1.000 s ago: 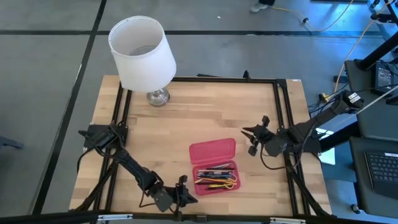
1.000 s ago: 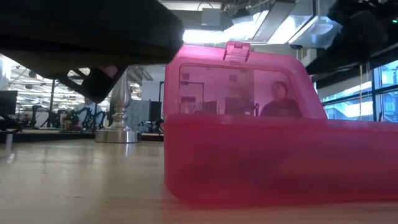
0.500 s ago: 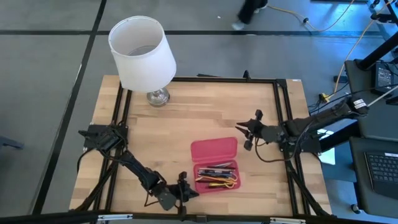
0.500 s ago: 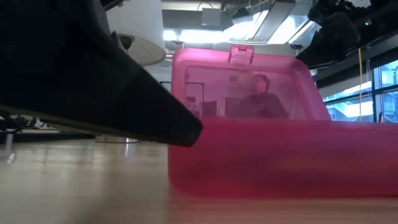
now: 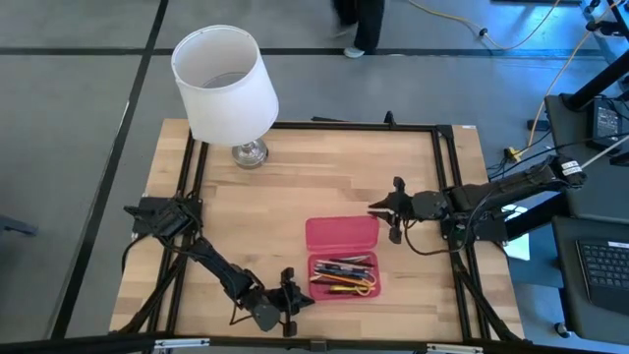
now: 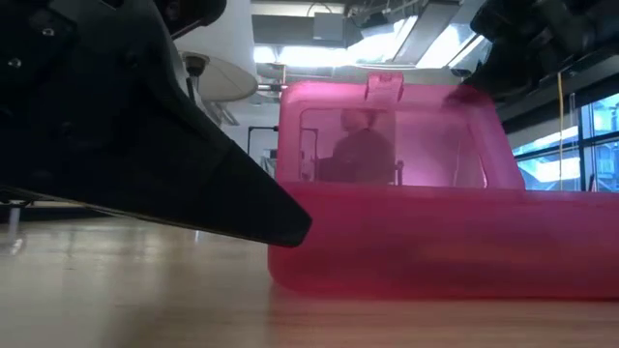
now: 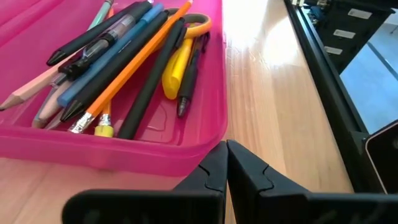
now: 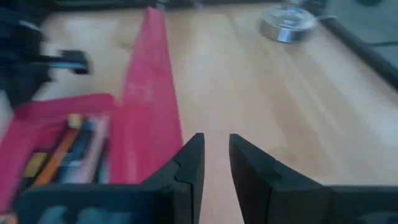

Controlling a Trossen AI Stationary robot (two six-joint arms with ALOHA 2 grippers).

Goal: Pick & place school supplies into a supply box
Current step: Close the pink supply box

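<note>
Because the right hand, fingers narrowly apart, sits beside the raised lid, a careless push could slide the pencil case toward the closed left hand.

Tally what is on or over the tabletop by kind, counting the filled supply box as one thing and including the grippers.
Lamp: 1
Supply box, lid open, school supplies inside: 1
Grippers: 2, the left gripper shut at the box's near edge and the right gripper open beside the lid
Total: 4
</note>
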